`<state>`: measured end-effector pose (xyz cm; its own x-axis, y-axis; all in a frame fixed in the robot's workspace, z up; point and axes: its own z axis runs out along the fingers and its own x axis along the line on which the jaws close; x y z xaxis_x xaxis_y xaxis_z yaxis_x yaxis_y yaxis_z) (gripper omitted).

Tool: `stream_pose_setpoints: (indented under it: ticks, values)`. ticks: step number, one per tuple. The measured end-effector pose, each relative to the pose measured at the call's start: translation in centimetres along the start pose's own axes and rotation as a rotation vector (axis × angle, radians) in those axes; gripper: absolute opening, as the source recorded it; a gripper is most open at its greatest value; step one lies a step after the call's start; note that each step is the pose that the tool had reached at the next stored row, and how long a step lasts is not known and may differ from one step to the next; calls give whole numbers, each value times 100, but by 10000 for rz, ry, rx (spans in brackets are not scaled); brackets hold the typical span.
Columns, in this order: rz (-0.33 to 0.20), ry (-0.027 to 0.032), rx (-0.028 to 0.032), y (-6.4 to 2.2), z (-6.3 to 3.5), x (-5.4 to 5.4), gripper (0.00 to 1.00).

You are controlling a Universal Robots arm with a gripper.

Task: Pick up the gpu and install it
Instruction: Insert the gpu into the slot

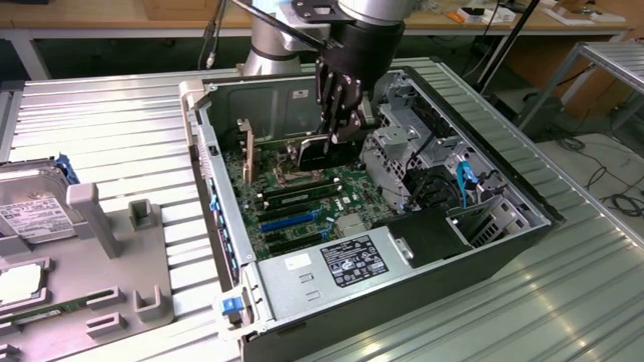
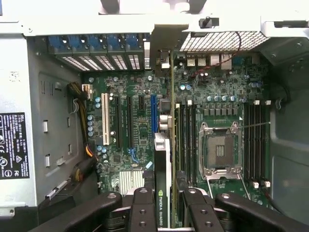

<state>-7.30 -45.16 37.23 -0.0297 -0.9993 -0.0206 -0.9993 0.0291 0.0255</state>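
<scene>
We see gripper [image 1: 340, 130] pinching gpu [image 1: 315, 154] edge-on above motherboard [image 1: 348, 185], near twelve o'clock of case [image 1: 214, 197] in exterior view. Our worry: card drifts off blue slot [image 2: 153, 113], tilts, and jams bracket [image 2: 161, 46] or scrapes neighbouring parts.

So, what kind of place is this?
Probably a robotics or electronics lab: an open computer case lies on a ribbed metal table, a robot arm holds a gpu inside it, and a workbench stands behind.

gpu [image 2: 162, 169] inside case [image 1: 207, 151] (over motherboard [image 1: 302, 204]); hard drive [image 1: 35, 204] outside it
</scene>
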Motion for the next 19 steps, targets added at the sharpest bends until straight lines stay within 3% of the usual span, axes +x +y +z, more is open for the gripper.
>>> stream_pose_setpoints:
  ticks: [9,19]
  values:
    - [22,10,5,-1,57,1,27]
    - [27,13,84,0,227,5,27]
